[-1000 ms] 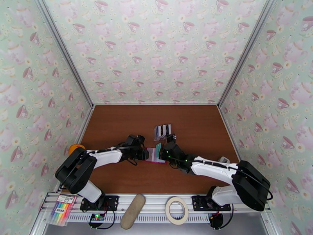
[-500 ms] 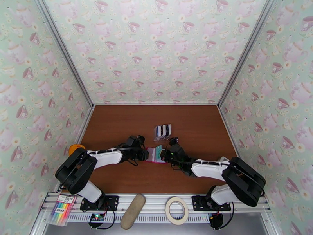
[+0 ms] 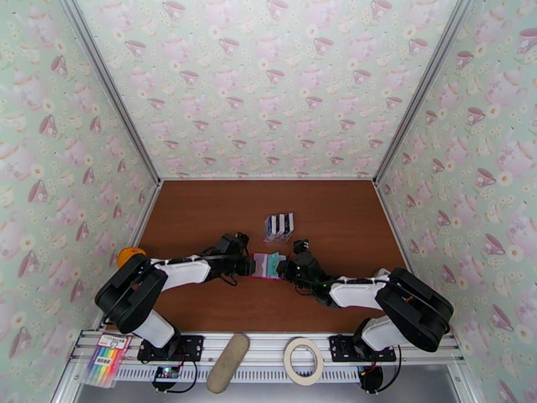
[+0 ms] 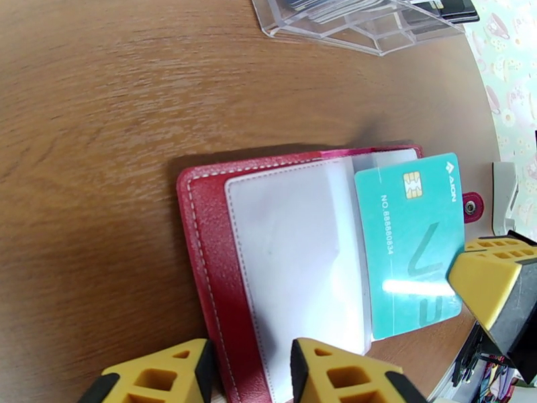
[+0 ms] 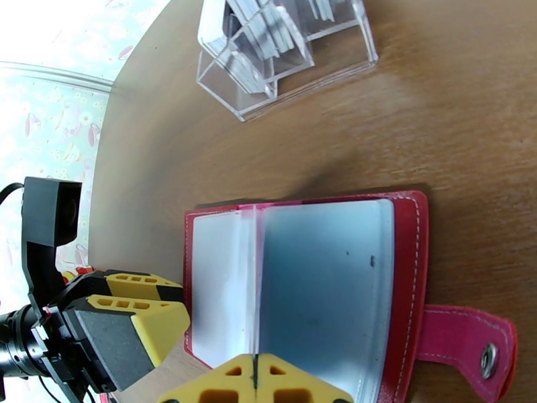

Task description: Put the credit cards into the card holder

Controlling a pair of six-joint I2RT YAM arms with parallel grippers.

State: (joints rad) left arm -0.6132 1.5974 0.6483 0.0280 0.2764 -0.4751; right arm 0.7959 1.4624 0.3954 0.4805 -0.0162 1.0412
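Teacup wallpaper on three sides, a brown wooden desk [image 3: 201,216] in the middle, and plenty of bare wood left free toward the back and both side walls. On the left, the left jaws are parted a fair bit and set astride the near-left edge of the open card holder [image 4: 288,250], one finger over bare desk and one over the clear sleeve page. Nothing is pinched, and it can't be told whether the cover is being pressed down, though steadying looks like the point. The teal card [image 4: 409,243] is held up on edge over the open holder. Its left edge is up by the spine (tucked in or not, can't be told), and its right edge is raised above the holder, at the right jaws. The right jaws are shut on that card, pinching it by its raised right edge, so a leftward shove is probably intended. The remaining cards [image 3: 278,225] are parked in a clear stand [image 5: 288,55] just behind the holder, so room is only tight there.
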